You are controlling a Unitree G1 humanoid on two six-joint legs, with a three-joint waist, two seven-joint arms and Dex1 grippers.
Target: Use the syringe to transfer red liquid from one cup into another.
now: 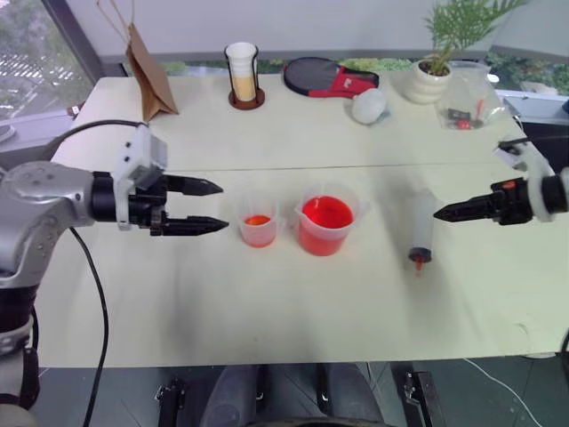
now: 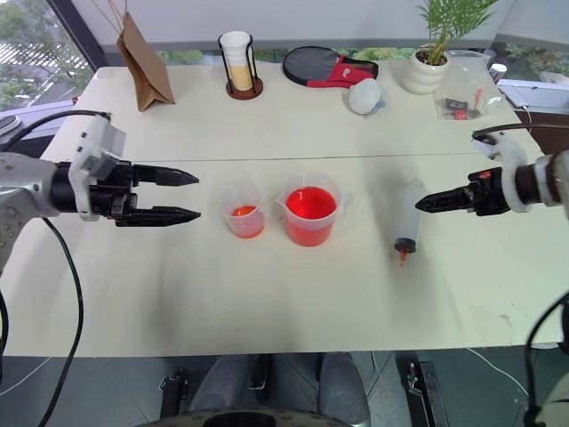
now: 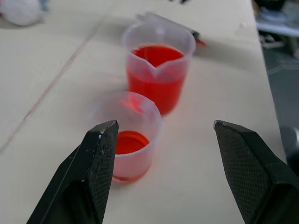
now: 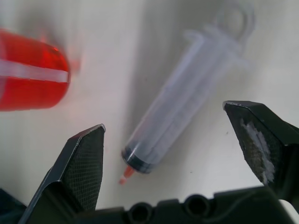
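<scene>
While the syringe lies flat on the tabletop, your right gripper hangs just beside its barrel on the robot's right, fingers spread wide and holding nothing. In the right wrist view the syringe sits between the two black fingers but clear of both. Its orange-red tip points toward the robot; the ringed plunger end points away.

Your left gripper is released too, empty, fingers apart, aimed across at the smaller cup, near it but not touching. The big beaker stands just beside that cup, between it and the syringe.

Surface: pale cream tabletop with a seam line running across behind the cups. Along the far edge: brown paper bag, tall white cup in a dark holder, a paddle, potted plant, clear plastic bag. Windows beyond.

Syringe: translucent barrel, dark plunger seal near the tip. The beaker holds red liquid well over halfway; the small cup has a shallow layer.
</scene>
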